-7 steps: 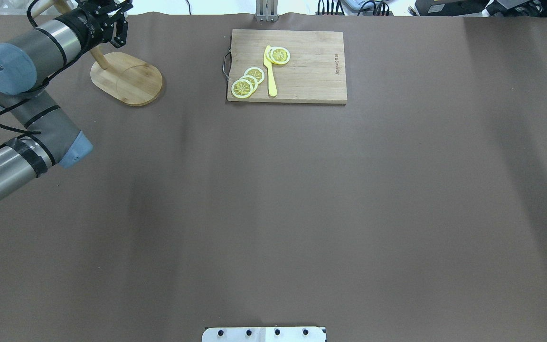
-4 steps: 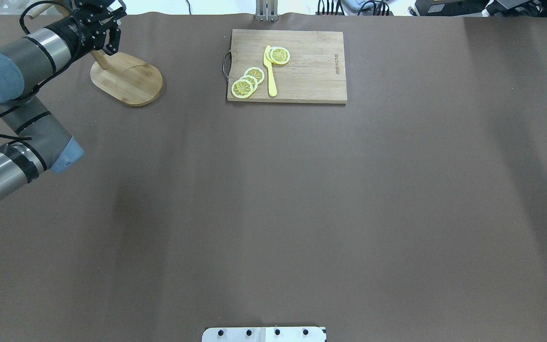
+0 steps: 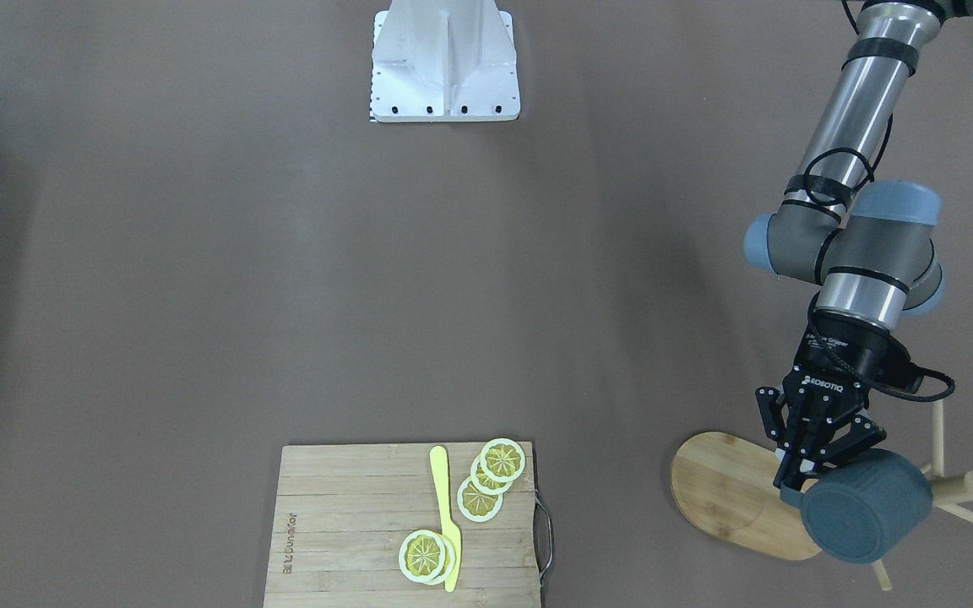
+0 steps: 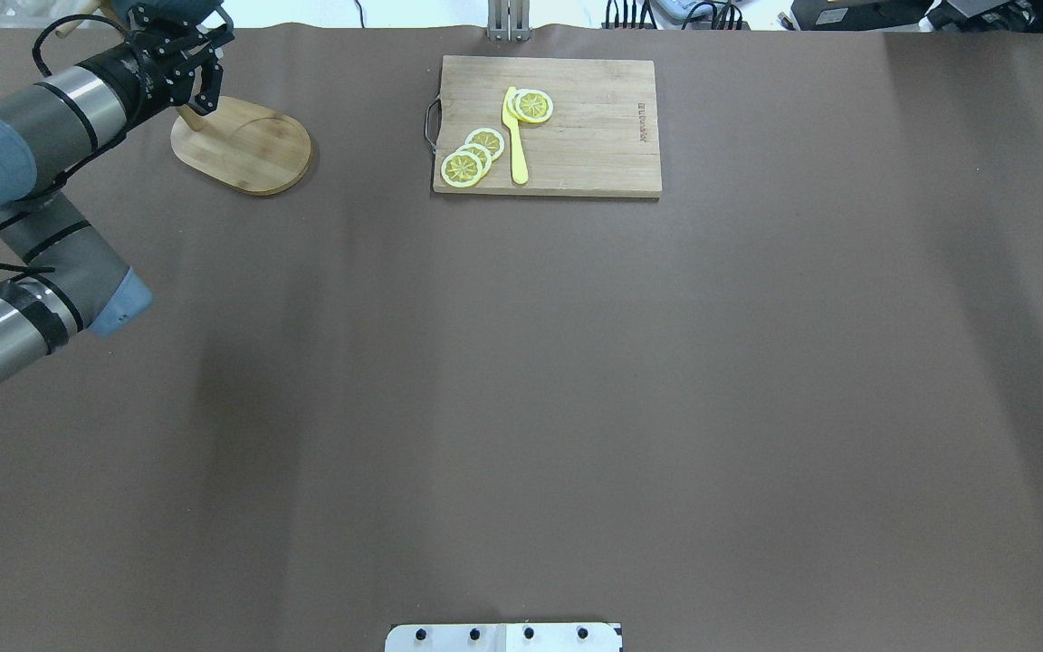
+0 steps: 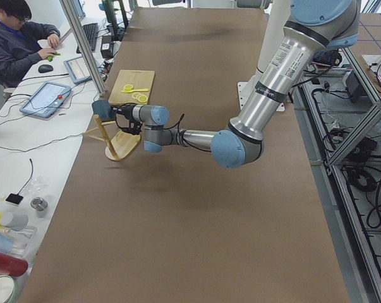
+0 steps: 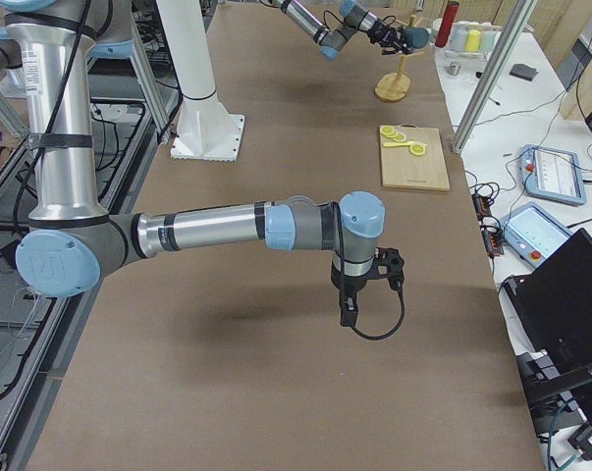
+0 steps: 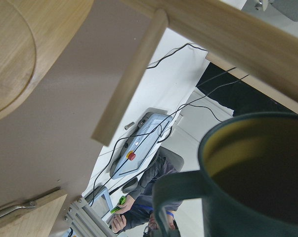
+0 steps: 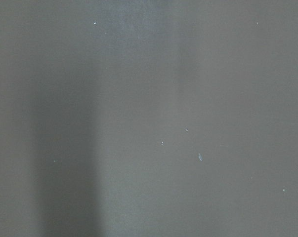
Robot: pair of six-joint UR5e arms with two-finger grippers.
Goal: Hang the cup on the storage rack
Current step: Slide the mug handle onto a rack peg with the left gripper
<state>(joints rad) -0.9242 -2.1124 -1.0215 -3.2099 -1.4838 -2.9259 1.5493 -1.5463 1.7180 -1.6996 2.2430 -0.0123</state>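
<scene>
My left gripper (image 3: 797, 478) is shut on the handle of the slate-blue cup (image 3: 867, 505) and holds it in the air beside the storage rack's post. The rack's oval bamboo base (image 3: 727, 494) lies under the gripper, and thin pegs (image 3: 938, 432) stick out behind the cup. In the left wrist view the cup (image 7: 257, 173) with its small handle (image 7: 173, 193) hangs just below the post (image 7: 228, 34), near one peg (image 7: 131, 79). In the overhead view the gripper (image 4: 186, 74) is above the base (image 4: 245, 152). My right gripper (image 6: 347, 312) hovers over bare table; I cannot tell if it is open.
A rectangular cutting board (image 4: 589, 136) with lemon slices (image 4: 472, 156) and a yellow knife (image 4: 516, 136) lies at the table's far middle. The robot's white base plate (image 3: 443, 59) is at the near edge. An operator (image 5: 13, 38) sits beyond the table's far side.
My left arm has moved slightly left and toward the near edge, carrying the cup closer to the rack's post. The gripper stays shut on the cup.
</scene>
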